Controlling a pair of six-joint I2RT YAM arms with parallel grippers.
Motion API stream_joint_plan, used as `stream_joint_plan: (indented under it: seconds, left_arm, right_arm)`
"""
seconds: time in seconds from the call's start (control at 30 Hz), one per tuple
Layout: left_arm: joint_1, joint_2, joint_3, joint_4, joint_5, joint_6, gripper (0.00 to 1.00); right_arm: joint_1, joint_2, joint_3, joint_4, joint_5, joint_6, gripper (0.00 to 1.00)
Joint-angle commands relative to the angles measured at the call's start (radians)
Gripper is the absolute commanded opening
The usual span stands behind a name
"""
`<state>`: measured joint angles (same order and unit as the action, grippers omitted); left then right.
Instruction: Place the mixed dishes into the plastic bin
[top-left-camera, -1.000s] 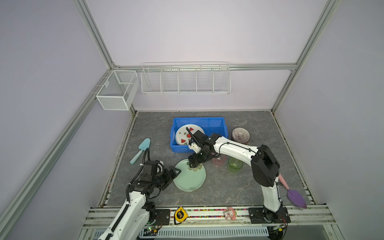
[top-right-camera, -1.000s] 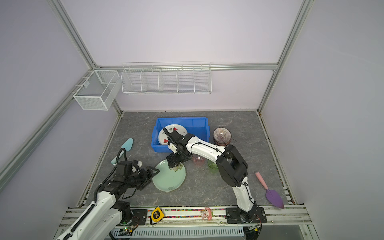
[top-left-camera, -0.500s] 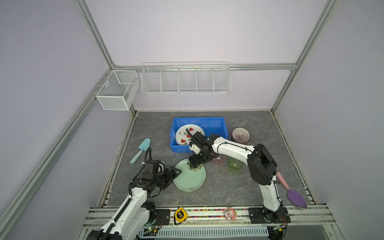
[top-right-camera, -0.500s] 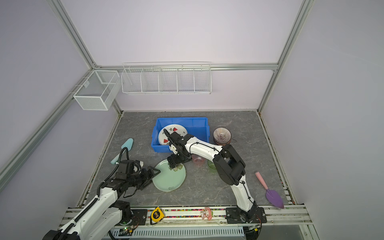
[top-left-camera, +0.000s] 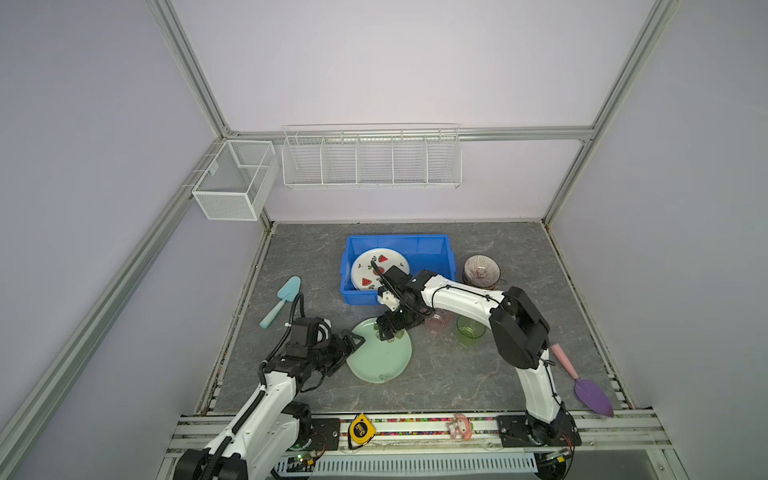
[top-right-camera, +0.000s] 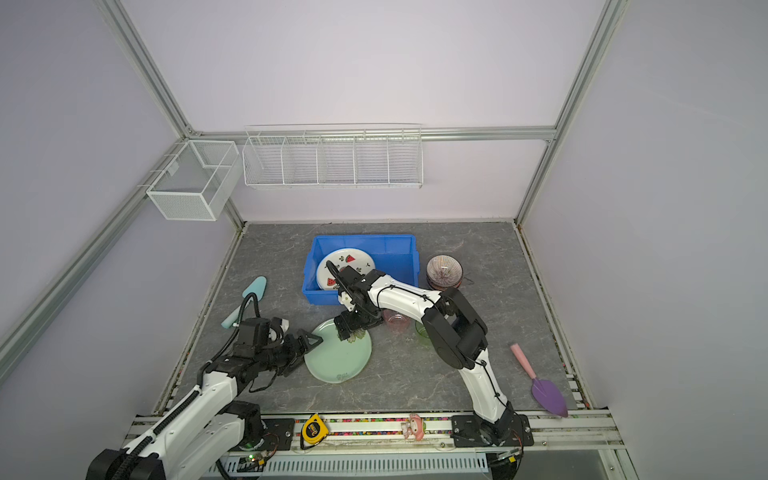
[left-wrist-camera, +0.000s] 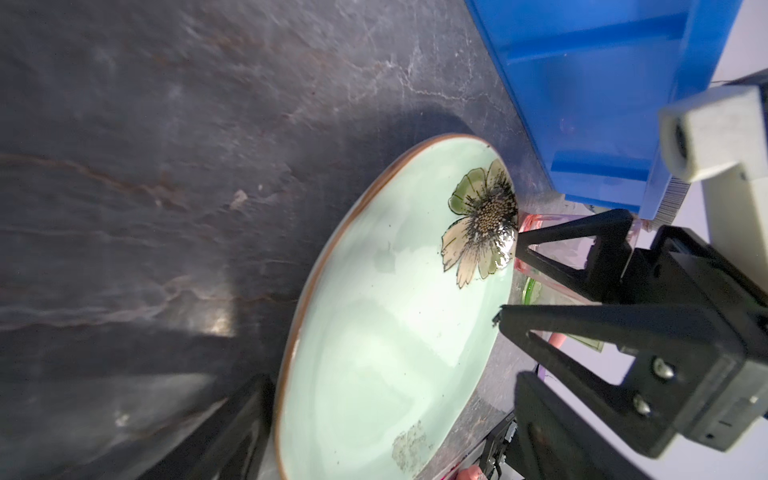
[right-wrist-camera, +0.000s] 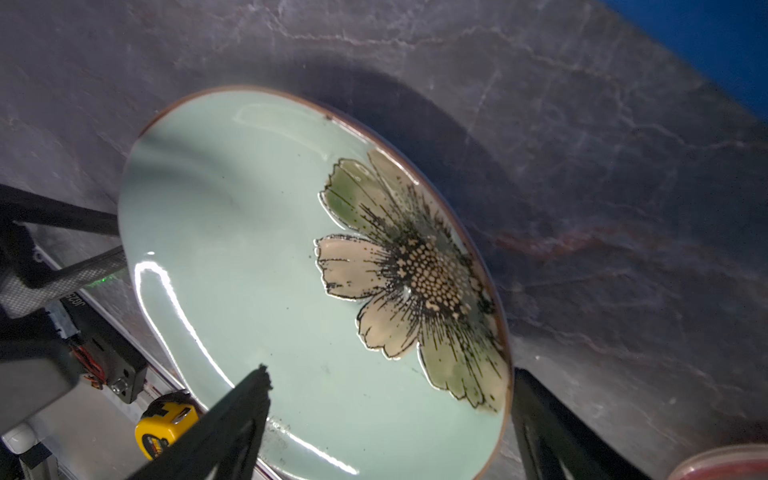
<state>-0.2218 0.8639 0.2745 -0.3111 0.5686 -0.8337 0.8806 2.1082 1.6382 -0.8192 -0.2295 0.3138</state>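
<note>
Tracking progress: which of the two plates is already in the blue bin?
The white plate with watermelon slices; it lies inside the blue bin. The pale green flower plate is outside, on the table in front of the bin.

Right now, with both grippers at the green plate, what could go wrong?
1. The left gripper and right gripper are both open at different edges of the plate. If they close or lift unevenly, it may slip or tip.
2. The pink cup stands close beside the right gripper, so a lift could knock it.
3. The watermelon plate already lies in the bin, and the green plate may land hard on it.
</note>
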Motion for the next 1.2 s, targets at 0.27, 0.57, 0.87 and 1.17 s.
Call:
stream_joint_plan:
  seconds: [0.27,0.57,0.87,1.17]
  left_arm:
    - [-0.004,0.025,-0.02,0.098,0.086,-0.014,0.89]
    - [-0.003,0.044,-0.023,0.133,0.12,-0.015,0.78]
    - [-0.004,0.037,-0.023,0.144,0.13,-0.021,0.49]
    - [-0.004,0.023,-0.023,0.144,0.129,-0.027,0.3]
  right_arm:
    - [-0.008,0.022,0.009,0.026,-0.068,0.04,0.91]
    - [-0.007,0.039,0.015,0.052,-0.112,0.058,0.91]
    - [-0.008,0.05,0.022,0.058,-0.119,0.061,0.91]
    - [-0.009,0.049,0.029,0.054,-0.114,0.061,0.91]
